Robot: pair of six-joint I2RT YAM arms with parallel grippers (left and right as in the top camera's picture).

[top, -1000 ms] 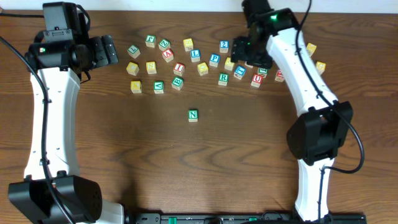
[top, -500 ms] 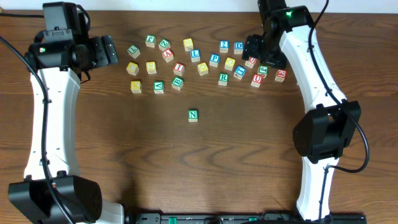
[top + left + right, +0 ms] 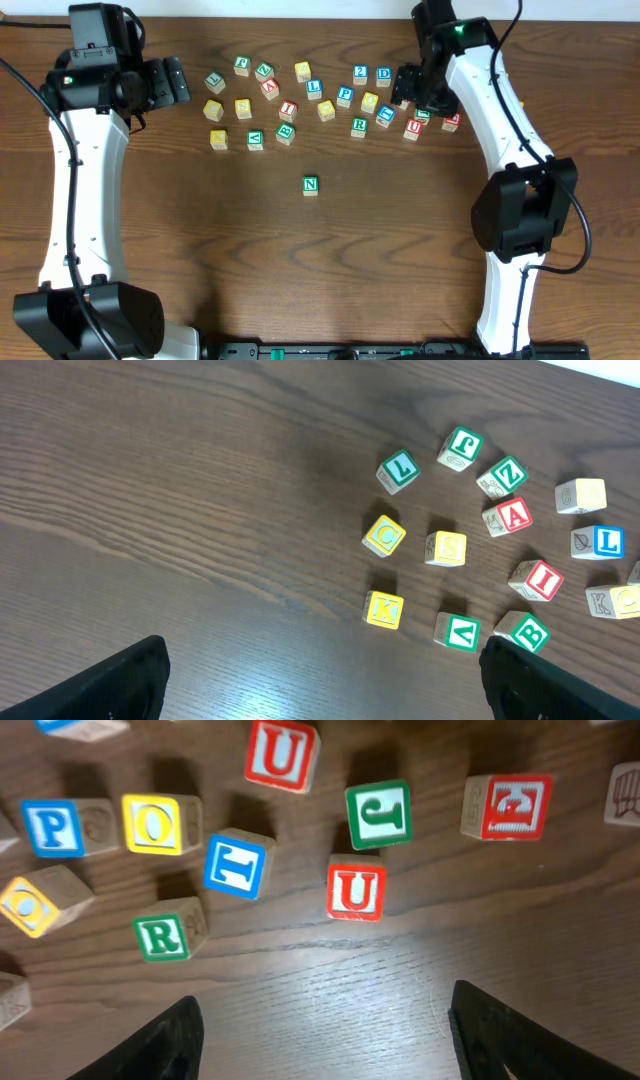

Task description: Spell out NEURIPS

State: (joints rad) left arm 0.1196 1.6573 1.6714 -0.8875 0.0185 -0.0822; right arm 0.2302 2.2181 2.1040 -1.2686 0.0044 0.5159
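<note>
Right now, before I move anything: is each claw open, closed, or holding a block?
Left claw: open, holding nothing.
Right claw: open, holding nothing.

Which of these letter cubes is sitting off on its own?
The green N cube. It stands alone near the middle of the table, while the other cubes crowd together along the far side.

So the green-lettered N wooden cube (image 3: pixel 310 185) sits by itself around the middle of the dark wooden table (image 3: pixel 300 270), well apart from the scatter of lettered wooden cubes (image 3: pixel 326 110) behind it. In that bunch, the green-lettered R cube (image 3: pixel 359 126) lies left of the red-lettered U cube (image 3: pixel 413 128), and the blue-lettered P cube (image 3: pixel 345 96) is just behind the R.
</note>
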